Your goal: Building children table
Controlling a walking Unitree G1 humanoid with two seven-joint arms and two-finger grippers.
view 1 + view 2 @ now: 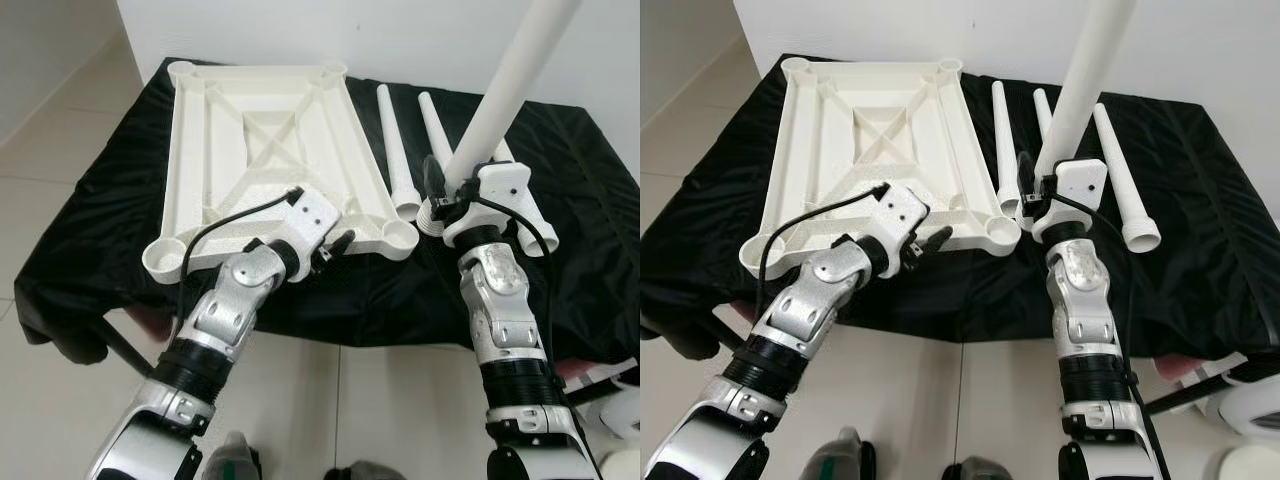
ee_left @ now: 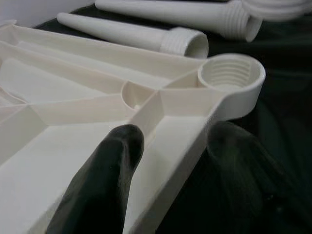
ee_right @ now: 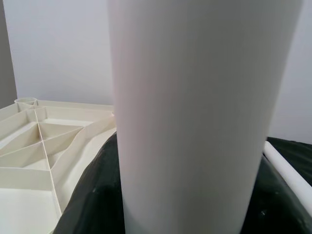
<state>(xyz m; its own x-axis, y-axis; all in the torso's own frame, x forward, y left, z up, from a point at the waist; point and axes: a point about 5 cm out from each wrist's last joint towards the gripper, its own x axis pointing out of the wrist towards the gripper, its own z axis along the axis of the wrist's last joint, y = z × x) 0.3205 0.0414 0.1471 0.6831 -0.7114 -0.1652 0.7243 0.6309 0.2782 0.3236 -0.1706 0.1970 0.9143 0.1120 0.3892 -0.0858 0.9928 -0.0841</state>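
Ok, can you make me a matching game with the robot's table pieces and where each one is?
Things:
1. tabletop
2. held leg
3. loose legs
4. black cloth

Places:
A. lying flat on the cloth, to the right of the tabletop
B. spread under all the white pieces
C. upside down, with its near edge between the fingers of the left gripper
D. standing up in the right gripper

Pairs: 1-C, 2-D, 3-A, 4-B
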